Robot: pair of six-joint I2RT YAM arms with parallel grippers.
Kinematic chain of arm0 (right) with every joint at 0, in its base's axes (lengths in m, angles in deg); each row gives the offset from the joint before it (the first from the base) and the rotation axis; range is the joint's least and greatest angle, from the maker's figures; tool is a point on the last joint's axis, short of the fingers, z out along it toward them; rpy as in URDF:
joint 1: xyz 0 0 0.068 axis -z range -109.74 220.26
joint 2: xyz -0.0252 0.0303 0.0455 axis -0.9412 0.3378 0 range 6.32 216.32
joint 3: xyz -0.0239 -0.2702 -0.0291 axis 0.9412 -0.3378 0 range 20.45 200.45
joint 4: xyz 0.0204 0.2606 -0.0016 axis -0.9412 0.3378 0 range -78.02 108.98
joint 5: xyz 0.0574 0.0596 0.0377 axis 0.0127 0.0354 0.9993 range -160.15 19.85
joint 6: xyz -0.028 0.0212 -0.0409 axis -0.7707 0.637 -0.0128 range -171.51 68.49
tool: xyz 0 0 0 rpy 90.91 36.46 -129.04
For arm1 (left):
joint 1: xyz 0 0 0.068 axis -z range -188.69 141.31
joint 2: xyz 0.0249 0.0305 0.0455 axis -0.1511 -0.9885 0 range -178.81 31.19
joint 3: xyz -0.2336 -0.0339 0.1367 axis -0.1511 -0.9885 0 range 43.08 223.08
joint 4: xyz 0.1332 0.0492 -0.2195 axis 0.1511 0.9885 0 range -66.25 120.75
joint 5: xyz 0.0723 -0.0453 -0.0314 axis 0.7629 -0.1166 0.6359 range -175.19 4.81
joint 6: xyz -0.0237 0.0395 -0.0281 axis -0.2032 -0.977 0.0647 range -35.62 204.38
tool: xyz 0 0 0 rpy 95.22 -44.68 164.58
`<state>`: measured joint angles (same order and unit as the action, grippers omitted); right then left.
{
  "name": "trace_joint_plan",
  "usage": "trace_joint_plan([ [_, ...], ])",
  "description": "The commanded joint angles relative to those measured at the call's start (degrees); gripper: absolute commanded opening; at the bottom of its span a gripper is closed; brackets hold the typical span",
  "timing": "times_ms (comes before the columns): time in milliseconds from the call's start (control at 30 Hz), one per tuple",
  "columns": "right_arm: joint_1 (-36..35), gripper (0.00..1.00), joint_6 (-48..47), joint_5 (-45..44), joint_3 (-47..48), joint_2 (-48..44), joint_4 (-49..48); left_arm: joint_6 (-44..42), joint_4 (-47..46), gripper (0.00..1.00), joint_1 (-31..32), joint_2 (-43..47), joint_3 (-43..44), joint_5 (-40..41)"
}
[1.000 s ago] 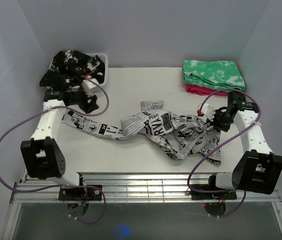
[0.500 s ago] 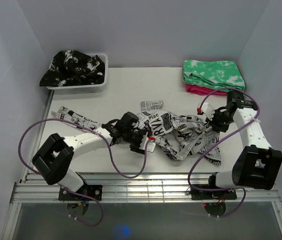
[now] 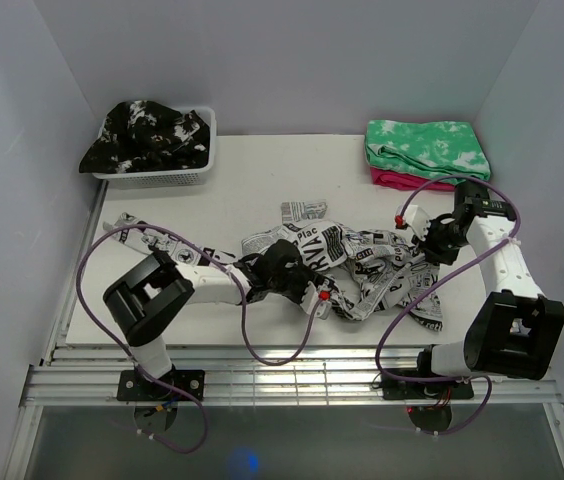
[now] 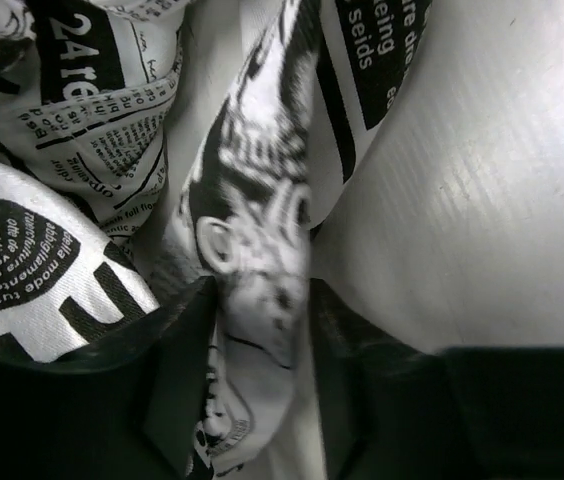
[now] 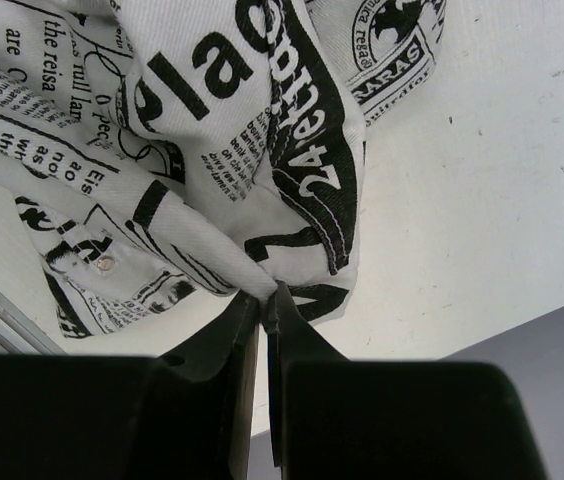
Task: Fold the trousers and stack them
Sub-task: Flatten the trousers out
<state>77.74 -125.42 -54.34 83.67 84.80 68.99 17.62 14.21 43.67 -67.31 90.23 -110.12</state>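
Note:
The white newspaper-print trousers [image 3: 352, 265] lie crumpled across the middle of the table, with one leg trailing to the left [image 3: 157, 240]. My left gripper [image 3: 305, 288] is down in the bunched middle. In the left wrist view its jaws [image 4: 260, 300] stand narrowly apart, closing on a fold of the trousers [image 4: 262, 200]. My right gripper [image 3: 426, 244] is at the right end of the heap. In the right wrist view it [image 5: 264, 292] is shut, pinching a fold of the trousers [image 5: 212, 150] well above the table.
A white basket [image 3: 157, 178] holding a black garment with white splotches [image 3: 147, 135] stands at the back left. A folded green-and-white cloth [image 3: 427, 148] lies on a pink one [image 3: 397, 180] at the back right. Purple cables loop from both arms.
My left arm has swung from the basket at the back left to the middle of the trousers and is now closing on a fold there. The right gripper has stayed in place, holding the cloth.

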Motion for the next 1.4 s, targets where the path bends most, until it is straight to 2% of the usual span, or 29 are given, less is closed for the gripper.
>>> trace_joint_plan([
  [0, 0.5, 0.08, 0.2, 1.2, 1.2, -1.1, 1.2, -1.8, -3.9, 0.5, 0.8, -0.6, -0.7, 3.3],
  [33, 1.0, 0.08, 0.2, 1.1, 1.5, -1.0, 1.1, -1.6, -3.9, 0.39, 1.0, 0.1, -0.9, 4.1],
  [133, 2.5, 0.08, -1.0, 0.9, 2.4, -1.1, 0.8, 0.5, 1.2, 0.26, 1.4, 8.2, -2.4, 2.3],
  [167, 2.9, 0.08, -1.3, 0.8, 2.8, -1.2, 0.6, 2.2, 5.4, 0.14, 1.5, 11.1, -1.6, 0.8],
  [200, 3.1, 0.08, -2.1, 0.6, 3.0, -1.4, 0.2, 5.0, 14.1, 0.05, 1.5, 14.1, 1.1, -1.1],
  [233, 3.5, 0.08, -2.4, 0.4, 3.1, -1.7, 0.0, 8.5, 17.6, 0.0, 1.5, 19.4, 2.9, -2.6],
  [267, 3.7, 0.08, -2.7, 0.3, 3.6, -1.7, -0.1, 15.5, 21.5, 0.0, 1.5, 21.7, 4.9, -4.4],
  [300, 3.9, 0.08, -3.2, 0.2, 3.7, -1.8, -0.1, 18.1, 28.8, 0.0, 1.5, 23.6, 8.8, -5.1],
  [367, 3.9, 0.08, -3.5, 0.2, 4.3, -2.3, 0.1, 26.2, 33.9, 0.0, 1.5, 28.6, 11.7, -4.3],
  [433, 3.9, 0.08, -3.7, 0.4, 4.6, -3.3, 0.1, 30.8, 38.8, 0.0, 1.5, 31.2, 15.2, -2.2],
  [600, 3.9, 0.08, -4.3, 2.4, 7.0, -6.0, -0.1, 44.1, 43.6, 0.0, -0.2, 34.3, 21.7, 13.4],
  [767, 2.8, 0.08, -3.4, 2.9, 11.1, -3.0, -2.1, 48.0, 42.4, 0.0, -6.4, 32.1, 25.0, 22.5],
  [933, -1.8, 0.08, 2.4, 1.3, 18.3, 7.1, -4.2, 45.3, 34.8, 0.0, -18.2, 23.9, 26.6, 23.5],
  [1167, -9.6, 0.08, 12.0, -4.9, 25.6, 19.8, -14.6, 45.2, 31.3, 0.0, -28.3, 5.4, 36.1, 19.3],
  [1267, -10.1, 0.29, 20.4, -6.5, 31.5, 26.7, -14.9, 45.9, 29.1, 0.2, -30.8, -2.3, 38.0, 21.0],
  [1300, -9.9, 0.39, 21.7, -6.6, 37.6, 29.8, -12.6, 47.7, 30.0, 0.26, -31.7, -3.6, 39.0, 20.9],
  [1333, -8.7, 0.58, 24.5, -6.1, 40.2, 30.6, -7.8, 48.8, 31.1, 0.36, -33.9, -4.3, 40.8, 19.8],
  [1367, -8.3, 0.69, 25.6, -3.6, 42.4, 30.9, -5.6, 50.0, 32.5, 0.4, -35.1, -4.2, 41.6, 17.7],
])
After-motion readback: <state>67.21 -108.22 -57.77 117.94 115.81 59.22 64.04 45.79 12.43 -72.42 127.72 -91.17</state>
